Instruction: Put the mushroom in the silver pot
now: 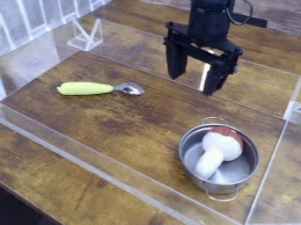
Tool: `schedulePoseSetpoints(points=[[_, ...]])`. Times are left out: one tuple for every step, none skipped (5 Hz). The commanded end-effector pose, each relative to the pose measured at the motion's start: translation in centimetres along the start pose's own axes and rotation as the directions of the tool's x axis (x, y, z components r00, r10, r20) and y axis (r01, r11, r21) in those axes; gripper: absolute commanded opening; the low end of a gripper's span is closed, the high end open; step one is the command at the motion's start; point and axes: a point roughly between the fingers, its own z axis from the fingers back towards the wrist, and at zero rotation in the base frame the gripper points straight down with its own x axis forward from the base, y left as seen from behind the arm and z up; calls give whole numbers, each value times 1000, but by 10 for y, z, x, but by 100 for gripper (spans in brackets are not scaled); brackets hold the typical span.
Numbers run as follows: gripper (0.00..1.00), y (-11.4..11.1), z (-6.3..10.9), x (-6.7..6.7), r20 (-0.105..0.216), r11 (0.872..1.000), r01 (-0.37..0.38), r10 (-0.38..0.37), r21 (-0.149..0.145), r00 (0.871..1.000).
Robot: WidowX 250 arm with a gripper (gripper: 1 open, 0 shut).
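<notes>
The mushroom [214, 150] lies inside the silver pot [219, 157], at the lower right of the wooden surface [106, 123]. It is on its side: the thick white stem points toward the near rim and the red-brown cap rests against the far inner wall. The pot stands upright, and I can see one small loop handle on its far rim and another one on the near rim. The polished inside reflects the stem a little.

The end effector [194, 76] hangs above the surface, up and to the left of the pot and well apart from it. It points downward. Its two dark fingers [175, 65] are spread wide and there is nothing between them, so it is released and carries nothing. It does not touch the pot or the mushroom.

On the left part of the surface there is a metal spoon with a yellow handle [100, 88]. It lies flat, with the handle to the left and the shiny bowl to the right, far from the pot and from the end effector.

A low transparent wall [70, 123] goes around the working area, and its edge crosses the surface diagonally in front. In the far left corner a small clear stand [84, 35] is just behind this wall.
</notes>
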Motion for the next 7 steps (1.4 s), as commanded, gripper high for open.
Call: schedulePoseSetpoints(points=[[100, -6, 26, 6, 75, 1000, 18, -19, 9, 997], [100, -7, 28, 7, 82, 1000, 17, -18, 16, 996], [100, -5, 27, 9, 81, 1000, 16, -18, 16, 997], [100, -3, 19, 12, 73, 1000, 14, -14, 13, 997], [100, 0, 19, 14, 78, 1000, 3, -4, 15, 997], [100, 2, 20, 16, 86, 1000, -6, 4, 18, 996], [100, 5, 20, 18, 83, 1000, -17, 16, 16, 996]])
